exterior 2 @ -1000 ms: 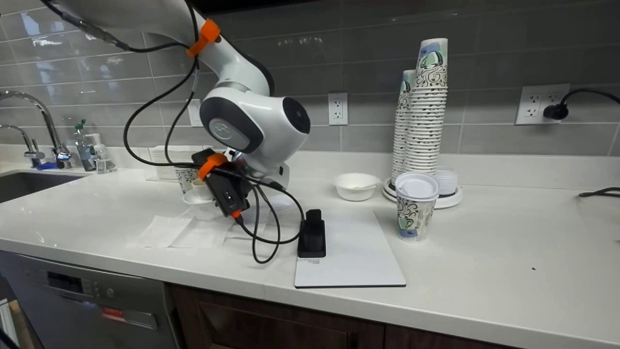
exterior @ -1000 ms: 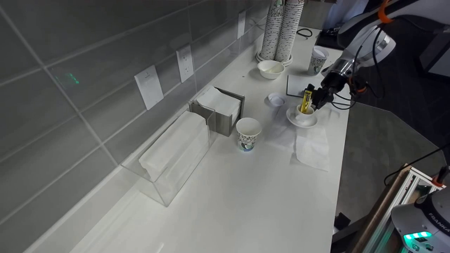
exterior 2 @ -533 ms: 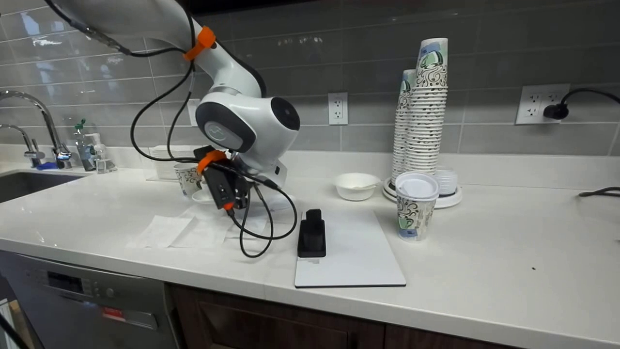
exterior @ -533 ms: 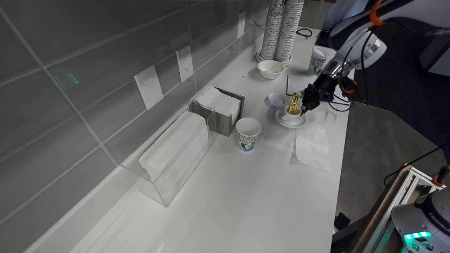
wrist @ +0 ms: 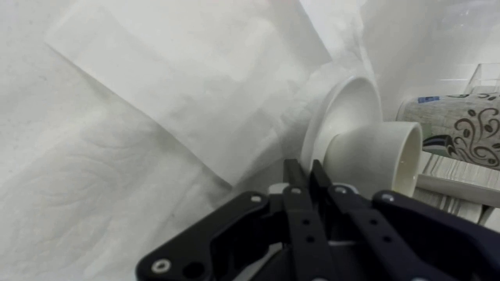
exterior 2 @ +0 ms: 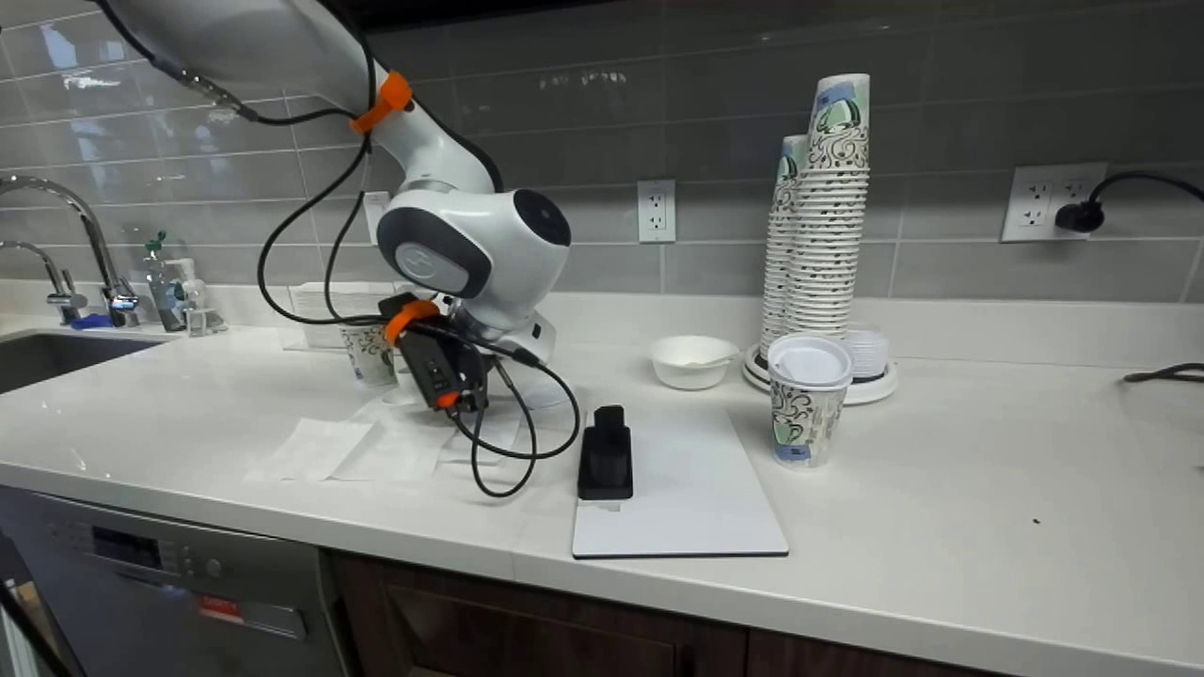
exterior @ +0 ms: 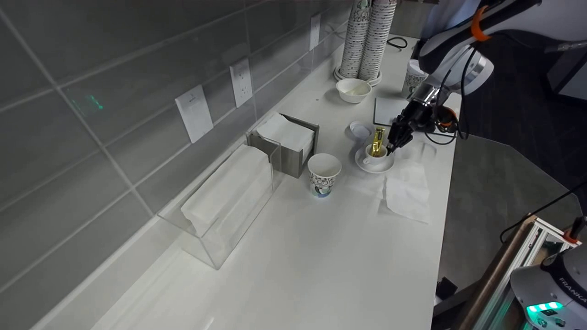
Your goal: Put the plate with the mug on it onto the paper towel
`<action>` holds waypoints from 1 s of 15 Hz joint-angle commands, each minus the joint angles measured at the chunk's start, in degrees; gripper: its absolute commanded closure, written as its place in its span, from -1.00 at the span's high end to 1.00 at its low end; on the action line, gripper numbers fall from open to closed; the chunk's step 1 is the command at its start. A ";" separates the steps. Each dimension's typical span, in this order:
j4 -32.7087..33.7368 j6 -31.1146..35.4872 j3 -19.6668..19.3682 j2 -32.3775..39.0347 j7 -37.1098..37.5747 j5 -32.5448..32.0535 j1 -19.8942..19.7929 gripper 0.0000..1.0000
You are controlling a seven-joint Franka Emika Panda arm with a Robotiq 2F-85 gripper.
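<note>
A white plate carries a white mug with a gold packet in it, in an exterior view. My gripper is shut on the plate's rim. In the wrist view the fingertips pinch the rim of the plate, beside the mug. White paper towels lie flat on the counter, right of and under the plate's side; they fill much of the wrist view. I cannot tell whether the plate touches them. The gripper body mostly hides plate and mug in an exterior view.
A paper cup stands close to the plate, left and nearer the camera. A metal napkin holder and clear towel box line the wall. A white lid lies behind the plate. A board bears a black stand.
My gripper has carried the plate with the mug toward the wall and lower in an exterior view, closer to the paper cup. The gripper stays shut on the rim.
</note>
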 commanded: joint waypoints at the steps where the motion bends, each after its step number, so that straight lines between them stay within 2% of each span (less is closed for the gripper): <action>1: 1.13 0.48 0.29 1.01 2.35 -4.06 0.71 -0.96; 5: 2.04 0.01 0.60 2.00 2.31 -7.09 0.39 -0.96; 6: 2.23 -0.12 0.65 1.96 2.14 -7.80 0.38 -0.72; 7: 2.34 0.05 0.70 1.89 1.80 -8.55 0.35 -0.32; 15: -1.62 5.86 1.16 -2.21 0.87 -15.69 1.17 0.74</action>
